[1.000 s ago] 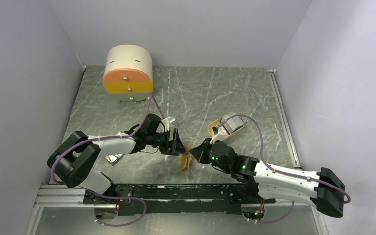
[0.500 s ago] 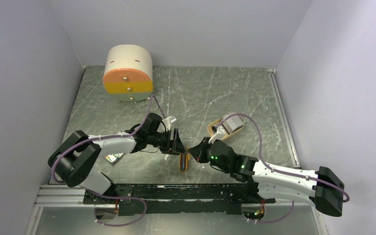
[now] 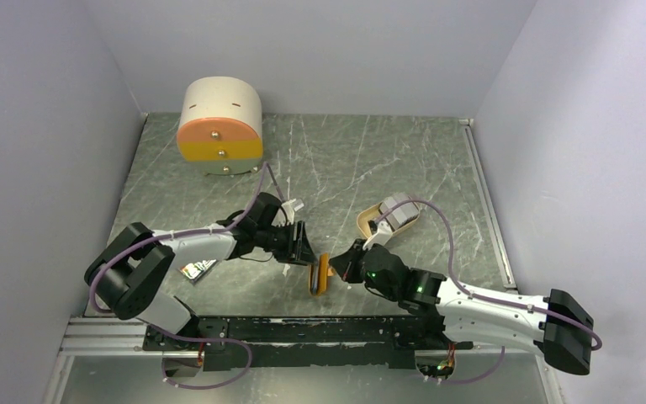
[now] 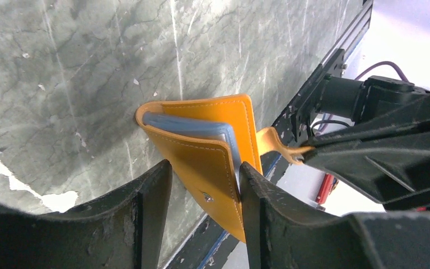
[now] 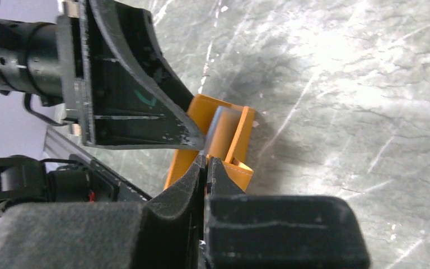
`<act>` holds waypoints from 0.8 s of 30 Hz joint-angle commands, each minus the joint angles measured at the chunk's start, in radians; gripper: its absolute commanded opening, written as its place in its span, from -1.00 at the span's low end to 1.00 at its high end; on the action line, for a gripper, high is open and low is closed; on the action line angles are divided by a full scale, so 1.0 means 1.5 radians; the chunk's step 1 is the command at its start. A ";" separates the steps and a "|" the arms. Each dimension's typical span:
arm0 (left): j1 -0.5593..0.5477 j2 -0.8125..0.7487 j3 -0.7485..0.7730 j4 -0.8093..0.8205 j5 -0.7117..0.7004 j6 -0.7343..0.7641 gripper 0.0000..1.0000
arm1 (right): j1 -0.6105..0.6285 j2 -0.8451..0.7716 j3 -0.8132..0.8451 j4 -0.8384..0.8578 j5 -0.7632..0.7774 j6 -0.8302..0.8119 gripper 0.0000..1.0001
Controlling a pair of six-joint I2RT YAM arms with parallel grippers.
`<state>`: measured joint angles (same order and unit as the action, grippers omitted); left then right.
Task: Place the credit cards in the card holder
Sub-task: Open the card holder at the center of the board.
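The card holder (image 4: 201, 151) stands on edge on the table (image 3: 345, 160), snap tab (image 4: 274, 145) pinched in our right gripper (image 5: 206, 162), left gripper (image 4: 206, 167) jaws part-spread, framing its front cover: light, floppy leather, best gripped, we judge, near the spine.

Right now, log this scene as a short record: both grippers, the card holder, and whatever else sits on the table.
left gripper: open, fingers either side of card holder cover
right gripper: shut on snap tab
card holder: on edge, part open, pale blue inside
drawer box: far left, at the back
oval tray: beyond right gripper, grey item inside
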<state>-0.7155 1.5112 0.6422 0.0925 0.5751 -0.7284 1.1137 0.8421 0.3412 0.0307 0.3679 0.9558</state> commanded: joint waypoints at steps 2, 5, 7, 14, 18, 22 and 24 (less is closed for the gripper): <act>-0.005 -0.030 0.016 -0.042 -0.027 0.027 0.11 | -0.006 -0.004 -0.029 -0.040 0.039 0.013 -0.97; -0.005 -0.026 0.010 -0.035 -0.027 0.027 -0.05 | -0.012 0.008 -0.039 -0.033 0.035 0.014 -0.93; -0.005 -0.012 0.009 -0.030 -0.020 0.027 -0.22 | -0.014 0.016 -0.044 -0.026 0.034 0.013 -0.88; -0.006 -0.014 0.007 -0.045 -0.046 0.021 -0.67 | -0.018 0.033 -0.015 -0.075 0.034 0.003 -0.43; -0.006 -0.027 0.002 -0.063 -0.086 0.011 -0.76 | -0.018 0.026 0.057 -0.170 0.023 0.000 -0.16; -0.006 -0.068 -0.008 -0.063 -0.100 0.000 -0.82 | -0.018 0.020 0.124 -0.204 -0.017 -0.024 0.02; -0.006 -0.084 -0.007 -0.065 -0.102 -0.001 -0.82 | -0.017 0.031 0.149 -0.198 -0.048 -0.028 0.02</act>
<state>-0.7155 1.4540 0.6361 0.0055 0.4595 -0.7216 1.0893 0.8871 0.4839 -0.2195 0.3672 0.9436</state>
